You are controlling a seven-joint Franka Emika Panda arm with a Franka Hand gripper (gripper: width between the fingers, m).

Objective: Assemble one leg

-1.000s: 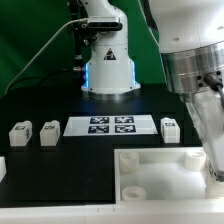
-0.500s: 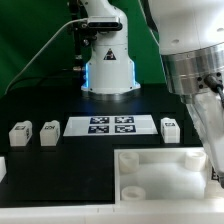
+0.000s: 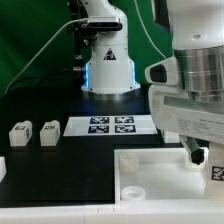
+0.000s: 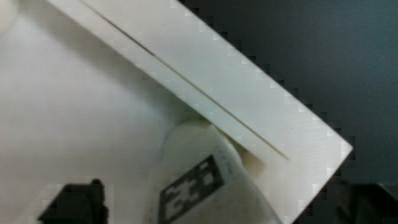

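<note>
Hand [image 3: 207, 160] low at the exterior view's right, releasing a leg [image 4: 199, 184] upright just inside the white tray's [image 3: 150, 165] rim.

**Arm low on the exterior view's right**

The arm's bulky white wrist fills the exterior view's right side, reaching down steeply. The gripper [image 3: 203, 158] hangs beneath it near the frame's edge. In the wrist view, both dark fingertips show; the jaws are wide open.
</note>
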